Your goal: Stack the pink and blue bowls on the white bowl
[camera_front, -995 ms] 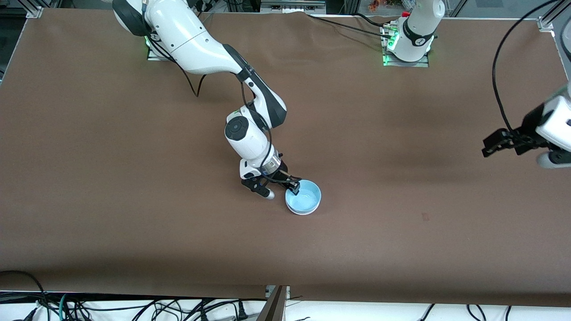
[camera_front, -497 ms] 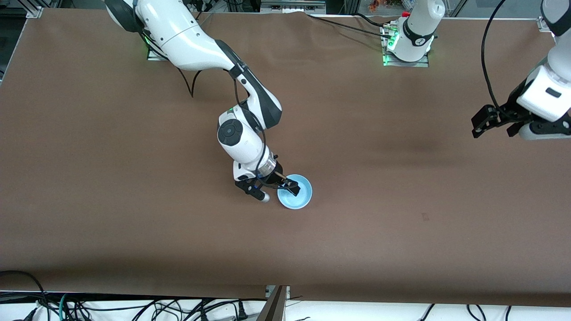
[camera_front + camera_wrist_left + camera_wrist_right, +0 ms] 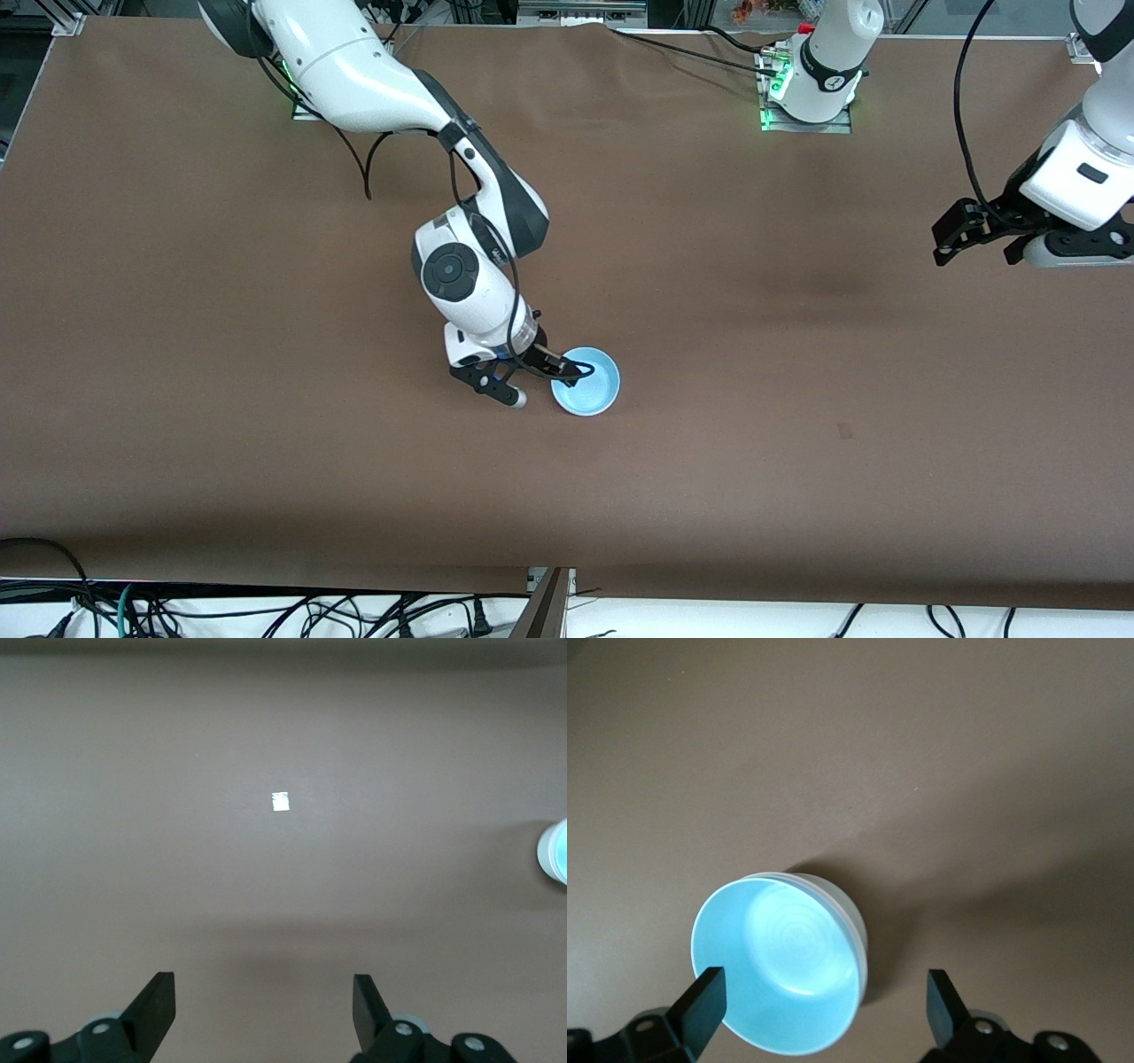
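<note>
The blue bowl [image 3: 592, 388] sits upright near the table's middle, nested in another bowl. Only a whitish rim [image 3: 852, 917] of that lower bowl shows. The pink bowl is hidden. My right gripper [image 3: 537, 383] is open well above the table beside the blue bowl, toward the right arm's end. In the right wrist view the right gripper [image 3: 824, 1005] has one finger [image 3: 704, 1001] at the blue bowl's [image 3: 780, 966] rim and the other clear of it. My left gripper [image 3: 952, 241] is open and empty, up over the left arm's end of the table. It also shows in the left wrist view [image 3: 264, 1005].
The brown table [image 3: 266, 443] is bare around the stack. The stack's edge [image 3: 555, 850] shows in the left wrist view, with a small white mark [image 3: 281, 801] on the table. Cables hang below the table's near edge [image 3: 266, 611].
The blue bowl shifted slightly toward the right arm's end and then stayed put. My right gripper drew back from it. My left gripper rose and pulled back toward its base.
</note>
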Robot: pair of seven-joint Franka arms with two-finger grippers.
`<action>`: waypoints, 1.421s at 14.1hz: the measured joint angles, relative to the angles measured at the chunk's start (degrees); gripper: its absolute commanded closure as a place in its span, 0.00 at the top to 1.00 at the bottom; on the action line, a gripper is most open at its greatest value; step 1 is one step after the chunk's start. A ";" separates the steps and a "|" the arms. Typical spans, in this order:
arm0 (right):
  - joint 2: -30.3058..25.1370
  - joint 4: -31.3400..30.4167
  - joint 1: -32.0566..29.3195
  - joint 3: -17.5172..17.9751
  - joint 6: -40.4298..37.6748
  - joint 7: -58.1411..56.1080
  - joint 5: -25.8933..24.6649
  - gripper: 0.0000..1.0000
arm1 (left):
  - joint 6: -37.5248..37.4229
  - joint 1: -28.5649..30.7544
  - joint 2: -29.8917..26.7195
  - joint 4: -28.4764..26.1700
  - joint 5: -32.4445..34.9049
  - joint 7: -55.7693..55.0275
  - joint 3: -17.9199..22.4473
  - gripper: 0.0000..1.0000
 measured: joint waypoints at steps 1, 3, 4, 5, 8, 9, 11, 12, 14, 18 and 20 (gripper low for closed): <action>-1.06 0.59 -0.86 -0.15 -3.25 -3.23 -0.16 1.00 | -0.25 -0.15 -0.01 0.06 0.00 0.86 -0.42 0.90; -3.50 1.19 -3.23 -0.32 -9.43 -10.37 -0.30 1.00 | -1.89 -0.39 -0.09 0.96 0.00 1.78 -0.67 1.00; -4.89 1.24 -4.65 -0.41 -13.04 -13.67 -0.45 1.00 | -3.38 -0.38 -0.18 1.65 -0.04 2.16 -0.65 1.00; -6.27 1.30 -6.13 -0.45 -16.93 -17.18 -0.92 1.00 | -4.52 -0.38 -0.25 2.10 -0.26 2.47 -0.60 1.00; -10.66 1.46 -10.48 -0.83 -28.79 -27.83 -4.41 1.00 | -5.70 -0.36 -0.27 2.36 -1.04 2.98 -0.48 1.00; -12.28 1.53 -11.65 -1.39 -32.63 -31.50 -5.29 1.00 | -5.77 -0.35 -0.26 2.36 -1.04 3.00 -0.46 1.00; -15.98 1.73 -13.88 -3.25 -40.69 -40.42 -6.03 1.00 | -5.86 -0.34 -0.26 2.36 -1.05 3.02 -0.45 1.00; -17.92 1.79 -14.91 -4.42 -44.31 -44.50 -6.08 1.00 | -5.88 -0.34 -0.27 2.36 -1.05 3.04 -0.45 1.00; -21.95 1.81 -16.93 -6.01 -49.07 -48.93 -6.12 1.00 | -5.98 -0.34 -0.19 2.35 -1.05 3.06 -0.45 1.00; -30.23 0.11 -21.20 -6.31 -54.12 -50.00 -8.63 1.00 | -6.03 -0.31 0.59 2.27 -1.05 3.07 -0.40 1.00; -34.77 -0.97 -22.83 -6.31 -54.57 -50.35 -10.94 1.00 | -6.03 -0.30 0.88 2.27 -1.05 3.07 -0.38 1.00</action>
